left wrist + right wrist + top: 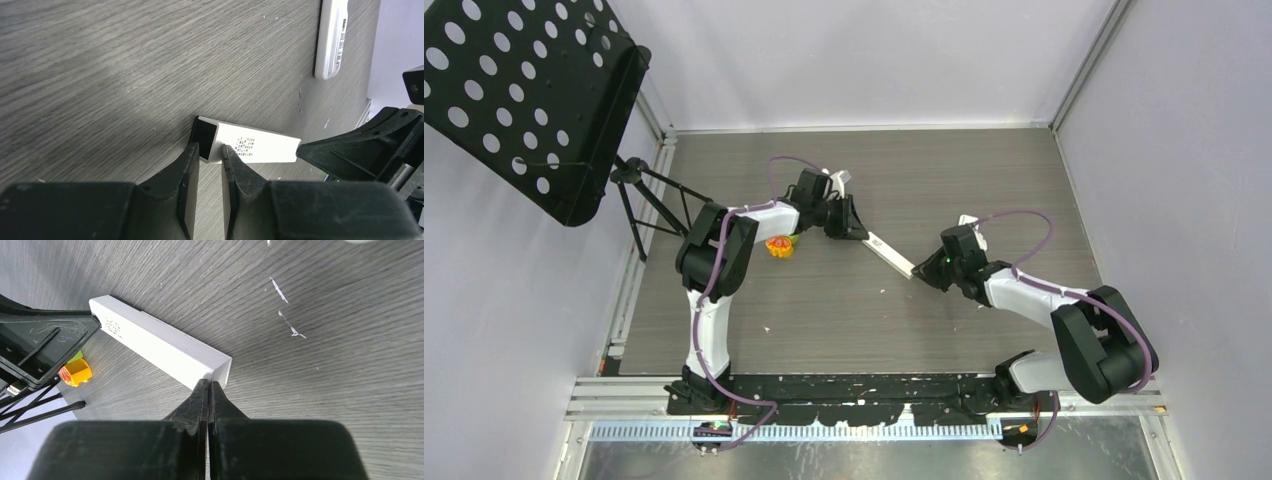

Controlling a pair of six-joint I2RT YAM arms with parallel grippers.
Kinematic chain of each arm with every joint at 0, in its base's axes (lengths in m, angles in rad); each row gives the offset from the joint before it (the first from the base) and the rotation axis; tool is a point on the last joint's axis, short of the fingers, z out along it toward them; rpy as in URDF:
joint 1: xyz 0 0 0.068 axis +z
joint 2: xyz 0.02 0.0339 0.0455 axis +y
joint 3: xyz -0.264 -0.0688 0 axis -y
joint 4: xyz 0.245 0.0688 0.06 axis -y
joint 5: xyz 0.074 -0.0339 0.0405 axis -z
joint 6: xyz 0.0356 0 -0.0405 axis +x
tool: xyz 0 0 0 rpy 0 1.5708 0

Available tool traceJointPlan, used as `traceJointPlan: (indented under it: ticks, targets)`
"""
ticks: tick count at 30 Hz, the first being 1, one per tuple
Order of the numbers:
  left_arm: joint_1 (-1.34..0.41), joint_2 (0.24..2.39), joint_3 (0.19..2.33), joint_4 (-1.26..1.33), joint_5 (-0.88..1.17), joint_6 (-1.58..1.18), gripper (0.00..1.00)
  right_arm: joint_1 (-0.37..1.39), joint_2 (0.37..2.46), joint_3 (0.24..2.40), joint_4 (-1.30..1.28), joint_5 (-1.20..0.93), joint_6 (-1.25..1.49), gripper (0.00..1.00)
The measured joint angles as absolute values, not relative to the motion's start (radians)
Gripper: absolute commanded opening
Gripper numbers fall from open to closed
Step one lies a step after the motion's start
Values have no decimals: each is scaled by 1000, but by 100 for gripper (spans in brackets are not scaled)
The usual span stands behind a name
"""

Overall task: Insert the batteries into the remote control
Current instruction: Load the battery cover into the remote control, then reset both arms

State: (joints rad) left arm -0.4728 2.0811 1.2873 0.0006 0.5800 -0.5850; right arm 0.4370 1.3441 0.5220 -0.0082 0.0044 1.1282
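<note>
The remote control (890, 255) lies along 10-to-4 o'clock, its 10 o'clock end pinched narrowly by the left gripper (210, 152), while the right gripper (208, 385), closed and empty, touches its other end.

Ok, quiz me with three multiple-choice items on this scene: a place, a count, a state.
1. The orange toy lies: A beside the left arm; B beside the right arm; C on the black panel.
2. White remotes in the left wrist view: A one; B two; C three.
3. The right end effector is: A wide open; B shut; C out of view.
Answers: A, it sits by that arm's forearm; B, the near remote plus the far remote; B, its fingertips meet.
</note>
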Motion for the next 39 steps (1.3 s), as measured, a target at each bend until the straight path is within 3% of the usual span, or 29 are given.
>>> traceJointPlan:
  ticks: [5,7,14,17,19,24,25,26,30,37,39]
  targets:
    - [-465,2087,1291,7,586,-585,9,436,1370,534,8,-3,1132,0]
    - [-459,2091,1292,16,592,-585,0,436,1383,542,14,-6,1132,0]
    - [-443,2103,1293,53,602,-585,2,434,1430,585,9,-11,1134,3]
    - [-439,2104,1314,28,590,-582,13,434,1430,575,46,-17,1129,10]
    - [-441,2106,1354,-30,570,-565,26,434,1423,574,52,-22,1108,17]
    - [-452,2109,1475,-215,432,-484,67,434,1362,646,-53,17,1011,39]
    - [-451,2109,1496,-245,405,-474,78,434,1342,671,-80,33,990,42]
    - [-449,2109,1519,-273,374,-464,96,430,1319,702,-110,52,963,43]
    - [-439,2104,1567,-342,283,-437,100,413,1243,752,-161,101,889,51]
    - [-429,1991,1547,-456,155,-461,100,395,1093,780,-293,205,742,83]
    - [-428,1937,1547,-493,136,-468,100,392,1024,793,-339,258,703,85]
